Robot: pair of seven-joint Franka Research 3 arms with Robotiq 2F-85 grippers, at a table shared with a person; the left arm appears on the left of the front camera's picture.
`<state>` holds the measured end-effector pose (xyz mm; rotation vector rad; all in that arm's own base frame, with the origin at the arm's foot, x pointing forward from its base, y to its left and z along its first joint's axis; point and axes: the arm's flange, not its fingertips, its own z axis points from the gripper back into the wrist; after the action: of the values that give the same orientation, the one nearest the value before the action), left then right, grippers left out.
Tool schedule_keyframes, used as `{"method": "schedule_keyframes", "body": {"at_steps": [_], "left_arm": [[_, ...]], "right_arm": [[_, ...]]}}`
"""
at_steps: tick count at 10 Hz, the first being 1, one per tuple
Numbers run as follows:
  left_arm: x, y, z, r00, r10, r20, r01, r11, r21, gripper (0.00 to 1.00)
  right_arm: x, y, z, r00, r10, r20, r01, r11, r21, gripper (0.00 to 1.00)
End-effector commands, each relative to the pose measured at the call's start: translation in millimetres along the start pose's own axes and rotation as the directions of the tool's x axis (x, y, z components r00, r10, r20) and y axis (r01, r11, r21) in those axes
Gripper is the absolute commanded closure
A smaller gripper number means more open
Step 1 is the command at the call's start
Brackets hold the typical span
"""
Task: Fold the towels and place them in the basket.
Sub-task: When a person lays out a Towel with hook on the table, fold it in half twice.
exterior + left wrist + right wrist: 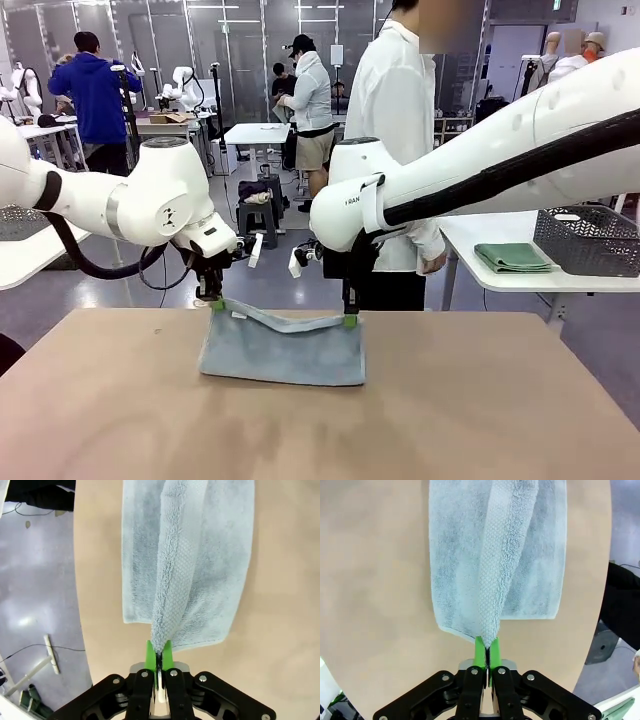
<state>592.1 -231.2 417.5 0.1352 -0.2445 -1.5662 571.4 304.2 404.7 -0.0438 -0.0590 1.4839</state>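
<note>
**Front view: left gripper (216,303) and right gripper (350,320) each pinching one edge of the pale blue-grey towel (285,352)**

1. Left gripper: I find its green pads pressed tight together on one corner of the towel's raised edge. In the left wrist view the terry bunches into a ridge running straight out from the fingertips.
2. Right gripper: it is closed in the same way on the opposite corner of that edge. The right wrist view shows a matching ridge.
3. Towel: the held edge is lifted well above the tan table (300,430) and sags between the two grippers. The rest hangs down from that edge.
4. Surroundings: a mint green towel (512,257) lies folded on a white side table (470,232) to the right. It is just beside the dark grey basket (590,240) and well apart from both grippers. A person in a white shirt (395,130) stands at the far side, behind the right arm.
</note>
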Motion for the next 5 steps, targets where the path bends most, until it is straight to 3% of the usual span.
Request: {"method": "schedule_keyframes", "body": {"at_steps": [1, 5], "left_arm": [[6, 27, -11, 1.0, -0.006, -0.015, 0.006, 1.0, -0.012, 0.95], [20, 60, -44, 1.0, -0.013, -0.023, 0.013, 0.999, -0.038, 0.95]], "right_arm": [[1, -25, 0, 1.0, 0.018, -0.025, -0.017, 1.0, 0.003, 0.96], [-2, -59, -14, 1.0, 0.01, -0.009, -0.01, 1.0, 0.001, 0.96]]}}
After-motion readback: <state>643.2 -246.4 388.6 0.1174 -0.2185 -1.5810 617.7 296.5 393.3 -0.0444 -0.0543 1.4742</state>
